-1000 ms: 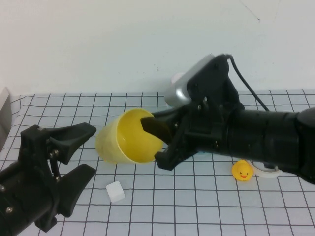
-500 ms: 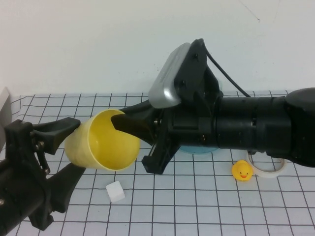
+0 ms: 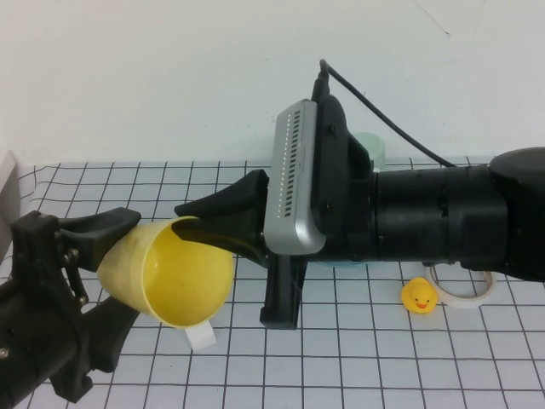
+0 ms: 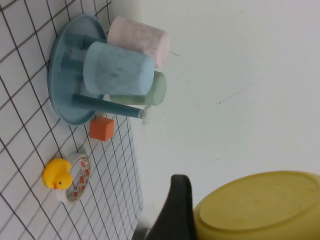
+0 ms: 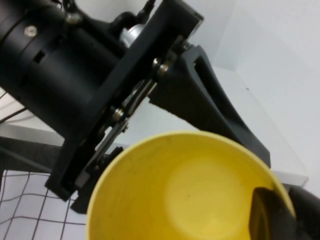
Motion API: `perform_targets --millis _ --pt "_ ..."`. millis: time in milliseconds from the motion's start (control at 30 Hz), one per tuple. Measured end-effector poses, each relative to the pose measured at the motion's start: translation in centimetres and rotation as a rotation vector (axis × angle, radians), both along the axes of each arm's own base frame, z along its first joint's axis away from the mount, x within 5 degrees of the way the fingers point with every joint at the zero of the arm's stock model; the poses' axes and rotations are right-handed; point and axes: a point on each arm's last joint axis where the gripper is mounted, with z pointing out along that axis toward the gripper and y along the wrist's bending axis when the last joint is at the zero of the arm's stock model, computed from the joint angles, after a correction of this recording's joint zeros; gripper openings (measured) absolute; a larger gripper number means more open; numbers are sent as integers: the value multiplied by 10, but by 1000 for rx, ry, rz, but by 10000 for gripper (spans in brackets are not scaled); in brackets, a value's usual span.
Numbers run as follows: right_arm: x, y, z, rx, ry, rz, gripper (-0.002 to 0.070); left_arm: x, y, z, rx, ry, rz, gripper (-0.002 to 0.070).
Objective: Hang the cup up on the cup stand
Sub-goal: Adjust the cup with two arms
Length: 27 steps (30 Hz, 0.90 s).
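The yellow cup (image 3: 168, 274) is in the air over the left of the table, lying sideways with its mouth toward the camera. My right gripper (image 3: 197, 223) is shut on its rim, with one finger (image 5: 265, 215) inside the cup (image 5: 185, 190). My left gripper (image 3: 128, 264) is open, and its fingers stand above and below the cup's base. One left finger (image 4: 176, 210) shows beside the cup's bottom (image 4: 260, 210). The blue cup stand (image 4: 59, 95) holds a pink, a light blue and a pale green cup, and one white-tipped peg (image 4: 120, 107) is bare. In the high view my right arm hides most of the stand (image 3: 339, 262).
A yellow rubber duck (image 3: 419, 296) and a white tape roll (image 3: 464, 294) lie at the right. A white cube (image 3: 203, 337) lies under the cup. An orange cube (image 4: 102, 129) sits by the stand. A grey object (image 3: 7, 198) stands at the left edge.
My right arm has carried the cup left and rolled over. The cup has risen a little, and its base now sits between my left gripper's open fingers.
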Motion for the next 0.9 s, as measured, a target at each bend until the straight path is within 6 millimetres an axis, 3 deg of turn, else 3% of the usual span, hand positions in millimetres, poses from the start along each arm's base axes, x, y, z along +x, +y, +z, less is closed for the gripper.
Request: perform_targets --millis 900 --pt "6 5 -11 -12 -1 10 34 2 4 -2 123 -47 21 585"
